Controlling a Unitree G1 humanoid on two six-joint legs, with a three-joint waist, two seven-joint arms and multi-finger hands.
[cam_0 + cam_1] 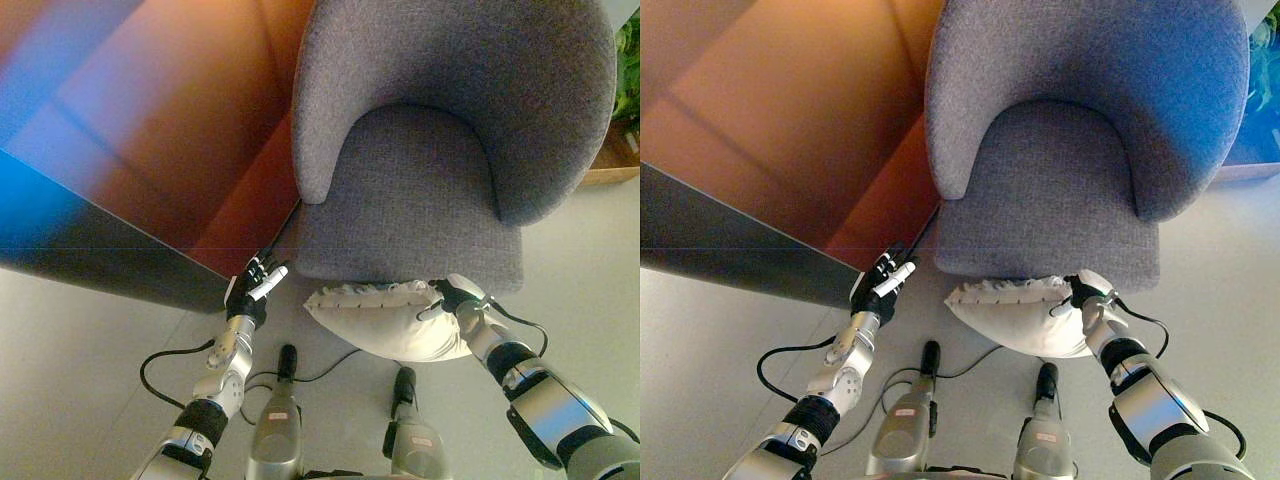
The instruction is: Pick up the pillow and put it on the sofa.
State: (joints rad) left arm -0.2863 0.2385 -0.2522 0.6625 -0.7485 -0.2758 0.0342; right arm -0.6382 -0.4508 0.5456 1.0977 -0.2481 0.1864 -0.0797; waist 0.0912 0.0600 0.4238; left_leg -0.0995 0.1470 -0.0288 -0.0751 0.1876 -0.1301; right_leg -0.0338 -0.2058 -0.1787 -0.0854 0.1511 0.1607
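Right hand clamps the pillow against the sofa; left hand hangs relaxed.

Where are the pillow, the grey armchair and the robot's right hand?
pillow (375, 318): left eye view, middle of its cream face.
grey armchair (415, 205): left eye view, centre of the seat cushion.
right hand (450, 297): left eye view, back of the hand gripping the pillow's right corner.

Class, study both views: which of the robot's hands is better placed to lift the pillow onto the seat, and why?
Right. The right hand already grips the white pillow at its edge, just below the grey sofa seat. The left hand hangs apart from the pillow, fingers relaxed, holding nothing.
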